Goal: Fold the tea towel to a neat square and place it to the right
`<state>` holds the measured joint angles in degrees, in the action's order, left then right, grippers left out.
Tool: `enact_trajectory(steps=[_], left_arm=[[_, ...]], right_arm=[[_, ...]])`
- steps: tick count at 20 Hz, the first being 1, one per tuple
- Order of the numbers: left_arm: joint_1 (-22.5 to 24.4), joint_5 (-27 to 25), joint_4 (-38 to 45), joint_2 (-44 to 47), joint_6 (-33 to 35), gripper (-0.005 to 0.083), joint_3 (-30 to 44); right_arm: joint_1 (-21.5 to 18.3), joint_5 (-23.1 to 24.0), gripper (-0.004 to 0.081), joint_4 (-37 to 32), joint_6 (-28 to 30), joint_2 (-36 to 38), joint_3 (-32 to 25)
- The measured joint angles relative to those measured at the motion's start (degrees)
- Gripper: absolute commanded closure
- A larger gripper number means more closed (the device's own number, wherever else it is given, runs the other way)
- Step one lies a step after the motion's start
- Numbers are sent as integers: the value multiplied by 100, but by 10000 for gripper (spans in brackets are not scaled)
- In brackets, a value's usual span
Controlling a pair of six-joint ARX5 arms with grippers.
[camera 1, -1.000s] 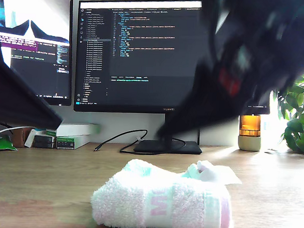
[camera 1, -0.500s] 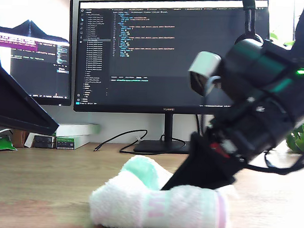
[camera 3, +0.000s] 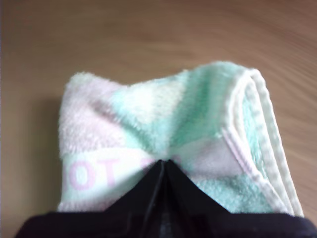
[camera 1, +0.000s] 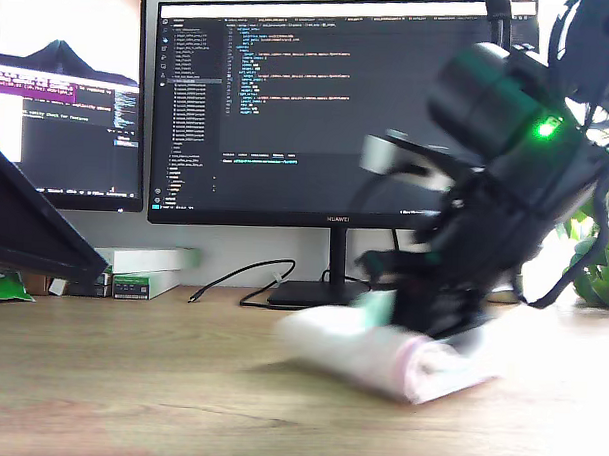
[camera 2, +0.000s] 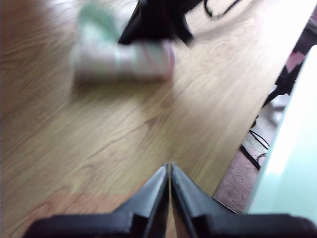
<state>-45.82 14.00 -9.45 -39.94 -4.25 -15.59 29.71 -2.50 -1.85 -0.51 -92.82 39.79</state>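
Tea towel (motion-blurred) in my second gripper's closed claw.

My second tool is clamped; my first tool closed.

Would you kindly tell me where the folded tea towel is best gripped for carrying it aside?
Grip the tea towel where my second gripper has it now: mid-bundle, pinching the stacked layers from above. The puckered plies there suggest all folds are caught together; the loose hemmed edge alone would probably let it unfold.
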Motion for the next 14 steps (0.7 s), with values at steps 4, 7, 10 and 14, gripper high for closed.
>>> enact_trajectory(steps=[4,7,10,14], left_arm=[[0,-168,0,0,-11,793,0],[0,-234,0,0,-11,793,0],[0,-238,2,0,-11,793,0],[0,-243,4,0,-11,793,0]], right_arm=[[-385,780,771,951,-1335,109,175],[-811,1078,771,1554,-1565,212,264],[-1093,1231,772,1893,-1504,304,275],[-1202,1362,772,2162,-1464,570,83]])
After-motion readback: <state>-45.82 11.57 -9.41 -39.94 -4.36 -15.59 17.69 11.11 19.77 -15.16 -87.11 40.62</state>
